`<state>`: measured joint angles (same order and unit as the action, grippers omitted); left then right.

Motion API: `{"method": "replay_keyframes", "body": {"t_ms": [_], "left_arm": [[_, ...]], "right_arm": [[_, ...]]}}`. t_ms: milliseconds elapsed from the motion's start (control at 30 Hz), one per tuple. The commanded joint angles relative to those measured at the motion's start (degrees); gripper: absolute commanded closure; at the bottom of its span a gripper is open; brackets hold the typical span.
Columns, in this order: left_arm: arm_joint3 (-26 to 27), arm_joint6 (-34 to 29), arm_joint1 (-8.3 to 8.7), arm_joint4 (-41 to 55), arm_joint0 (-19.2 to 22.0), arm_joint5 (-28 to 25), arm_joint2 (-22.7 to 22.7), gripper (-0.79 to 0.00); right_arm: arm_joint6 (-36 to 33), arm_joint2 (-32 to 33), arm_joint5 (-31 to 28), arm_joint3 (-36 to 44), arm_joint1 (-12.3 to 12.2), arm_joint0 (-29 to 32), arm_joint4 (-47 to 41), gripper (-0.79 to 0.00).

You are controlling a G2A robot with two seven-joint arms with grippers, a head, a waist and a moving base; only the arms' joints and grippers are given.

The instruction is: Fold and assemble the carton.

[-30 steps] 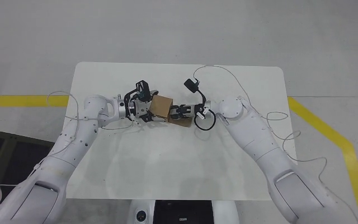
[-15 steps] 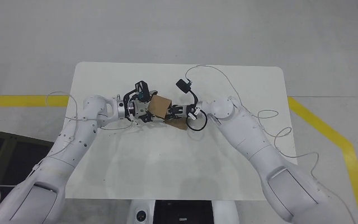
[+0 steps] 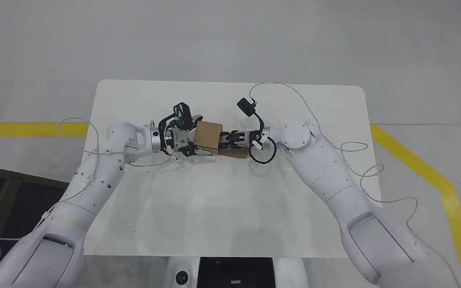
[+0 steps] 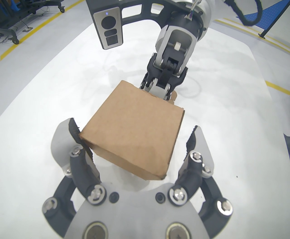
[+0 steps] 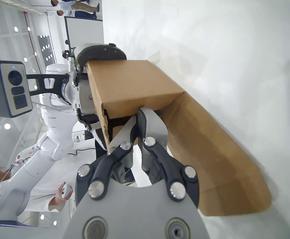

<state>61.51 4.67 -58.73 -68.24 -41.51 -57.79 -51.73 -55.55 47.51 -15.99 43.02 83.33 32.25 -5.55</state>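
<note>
Rightward, toward the table's (image 3: 302,216) right edge, the right arm's wrist has swung back; the carton (image 3: 207,134) lies squarer, near the middle of the far edge. Left wrist view: the left gripper (image 4: 133,133) has its fingers wide apart, one pad (image 4: 76,133) touching a carton corner. Right wrist view: the right gripper (image 5: 138,114) has its fingers together, their tips against the carton's open end beside its unfolded flap (image 5: 215,163).

We take this for a robotics lab or test hall. The white table (image 3: 230,216) stands on a bare grey floor (image 3: 230,36) marked with yellow lines (image 3: 36,129). Wheeled black frames (image 4: 10,34) and a blue mat (image 4: 269,11) lie beyond it, and round lamps (image 5: 15,29) light a white, open room.
</note>
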Motion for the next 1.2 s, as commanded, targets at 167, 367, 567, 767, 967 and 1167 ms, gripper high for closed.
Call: {"method": "replay_keyframes", "body": {"t_ms": [167, 367, 567, 767, 967, 1167], "left_arm": [[0.1, -0.4, -0.12, 0.8, -0.5, 0.5, -0.5, -0.785], [0.2, -0.7, -0.19, 1.1, -0.8, 0.5, -1.0, -0.785], [0.3, -0.7, -0.17, 0.9, -1.0, 0.6, -1.6, -0.785], [0.4, -0.8, -0.24, 0.7, -1.2, 0.6, -1.8, -0.785], [0.5, -0.7, -0.38, 0.4, -1.1, 0.3, -2.0, -0.785], [0.5, -0.8, -0.42, 0.1, -1.1, 0.0, -2.2, -0.785]], "right_arm": [[-3.2, 6.0, 4.9, 5.4, -3.8, 1.6, 5.1, -0.062], [-6.5, 12.0, 9.0, 14.4, -7.1, 6.2, 8.3, -0.114], [-7.8, 15.8, 13.7, 22.0, -9.3, 11.7, 11.7, -0.246], [-5.8, 16.0, 15.9, 25.0, -9.8, 15.3, 12.4, -0.283], [-3.9, 14.1, 15.7, 23.4, -9.3, 15.6, 10.1, -0.277], [-2.7, 12.1, 14.3, 21.2, -8.6, 14.5, 8.0, -0.286]]}}
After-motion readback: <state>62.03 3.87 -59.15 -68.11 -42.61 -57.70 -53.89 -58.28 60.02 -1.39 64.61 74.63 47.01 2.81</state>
